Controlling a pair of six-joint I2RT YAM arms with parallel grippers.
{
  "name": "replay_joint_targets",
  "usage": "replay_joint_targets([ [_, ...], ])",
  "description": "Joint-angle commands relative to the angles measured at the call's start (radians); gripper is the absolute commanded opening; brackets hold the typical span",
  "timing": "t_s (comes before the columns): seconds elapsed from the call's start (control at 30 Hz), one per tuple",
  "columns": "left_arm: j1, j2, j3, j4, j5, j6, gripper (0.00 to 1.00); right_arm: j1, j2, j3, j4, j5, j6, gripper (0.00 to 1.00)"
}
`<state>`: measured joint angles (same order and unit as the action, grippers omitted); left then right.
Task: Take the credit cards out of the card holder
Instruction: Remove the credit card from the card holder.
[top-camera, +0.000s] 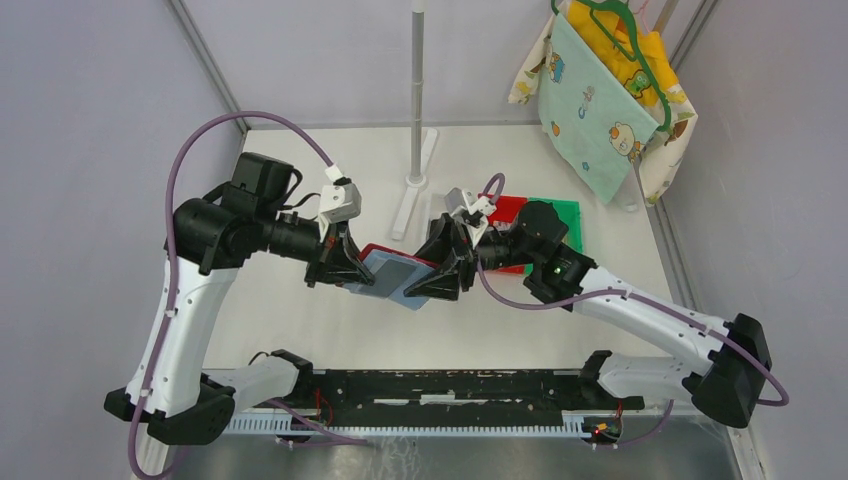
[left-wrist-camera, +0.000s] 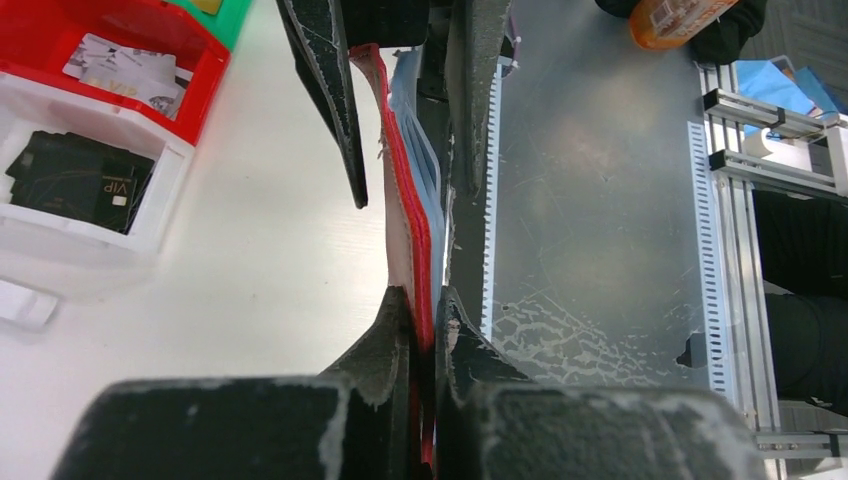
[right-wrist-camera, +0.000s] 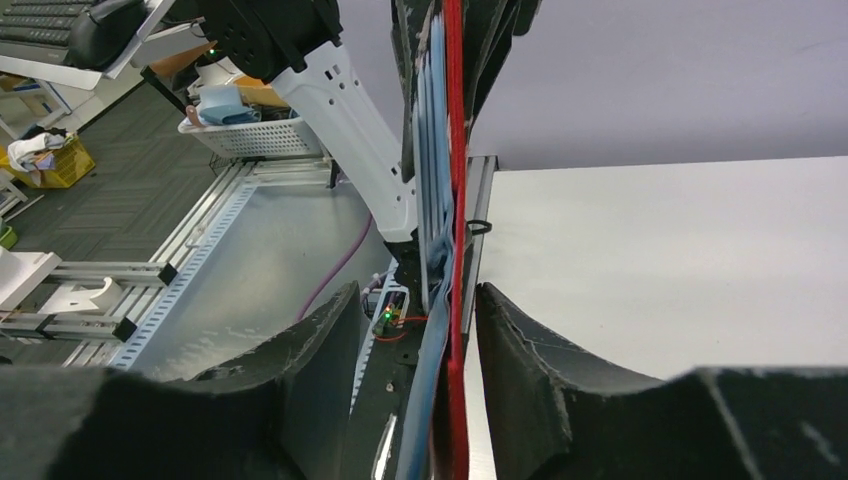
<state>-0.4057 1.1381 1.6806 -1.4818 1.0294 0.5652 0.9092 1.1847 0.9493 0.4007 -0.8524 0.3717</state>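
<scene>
The red card holder (top-camera: 383, 250) is held in the air between the two arms, with grey-blue pockets on its inner face. My left gripper (top-camera: 350, 268) is shut on the holder's left end. In the left wrist view the jaws (left-wrist-camera: 423, 303) pinch the red edge (left-wrist-camera: 420, 235), and the pockets (left-wrist-camera: 427, 165) show beside it. My right gripper (top-camera: 425, 275) is open and straddles the other end. In the right wrist view (right-wrist-camera: 417, 292) the holder (right-wrist-camera: 454, 150) passes between the spread fingers, nearer the right finger (right-wrist-camera: 520, 340).
A red bin (left-wrist-camera: 150, 45) with paper slips and a white bin (left-wrist-camera: 60, 250) holding a black card stand on the table. A green tray (top-camera: 562, 215), a pole stand (top-camera: 416, 110) and a hanging cloth (top-camera: 600, 95) are behind. A black rail (top-camera: 450, 385) runs along the near edge.
</scene>
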Motion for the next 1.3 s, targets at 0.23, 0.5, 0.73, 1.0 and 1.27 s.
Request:
replay_joint_targets([
  [0.23,-0.001,-0.027,0.033,0.08,-0.037,-0.019,0.02,-0.042,-0.051,-0.021,0.009,0.031,0.028,0.32],
  [0.5,-0.002,-0.066,-0.02,0.157,-0.061,-0.059,0.14,-0.04,-0.008,0.046,-0.083,0.169,0.088,0.0],
  [0.73,-0.001,-0.077,-0.097,0.25,-0.08,-0.106,0.32,-0.021,-0.012,0.03,0.032,0.186,0.209,0.0],
  [1.0,-0.001,-0.175,-0.198,0.47,-0.168,-0.235,0.58,-0.009,0.0,0.031,0.004,0.241,0.261,0.0],
  [1.27,-0.002,-0.144,-0.129,0.259,-0.083,-0.103,0.59,-0.007,-0.004,0.05,-0.077,0.306,0.222,0.0],
])
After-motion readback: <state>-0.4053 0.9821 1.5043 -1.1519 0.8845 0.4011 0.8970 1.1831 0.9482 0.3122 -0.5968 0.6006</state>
